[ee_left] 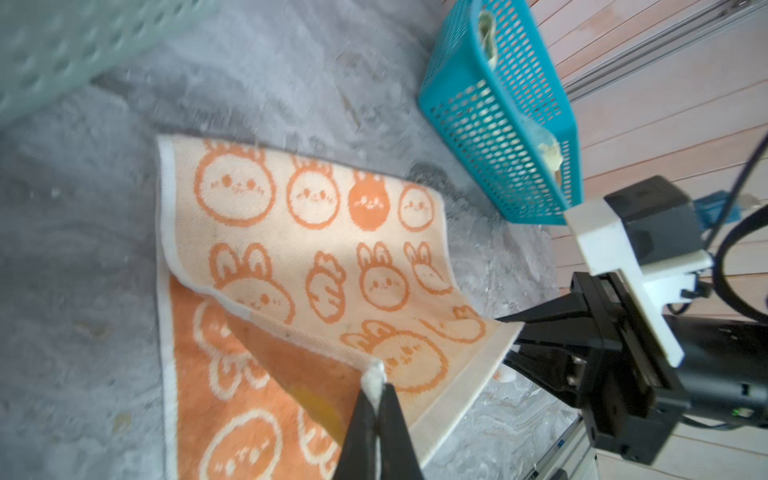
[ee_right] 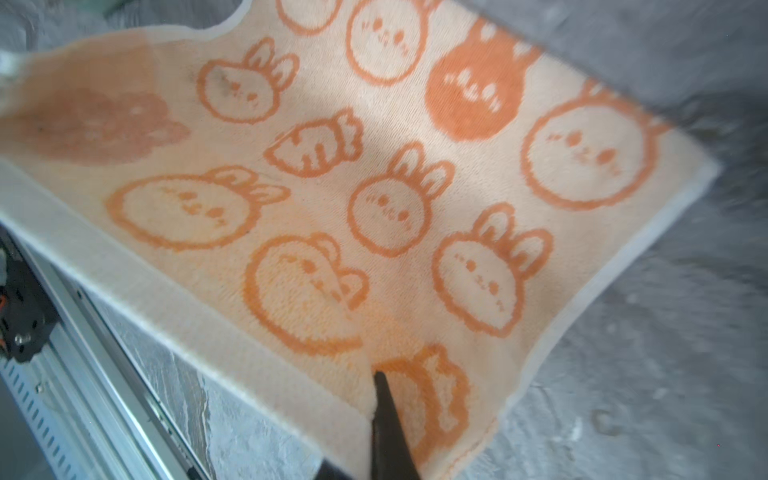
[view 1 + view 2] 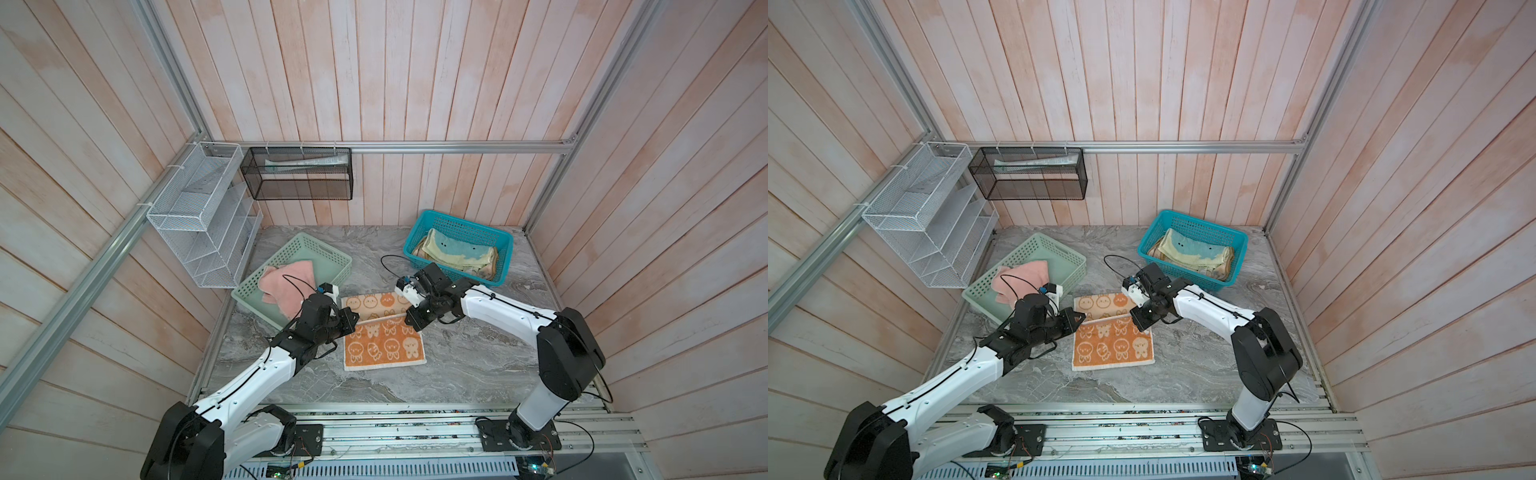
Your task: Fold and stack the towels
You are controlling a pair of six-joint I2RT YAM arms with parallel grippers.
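Pinching orange bunny towel [image 1: 316, 249]: left gripper [image 1: 375, 384] clamps one corner; right gripper [image 2: 379, 379] another.

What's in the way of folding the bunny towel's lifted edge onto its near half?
Nothing visible. The left gripper and right gripper are shut on corners of the bunny towel, and its near half lies bare. The mint basket and teal basket sit off to the sides, farther back.

Bunny towel [image 1: 316, 232] corner in left gripper [image 1: 377, 392]
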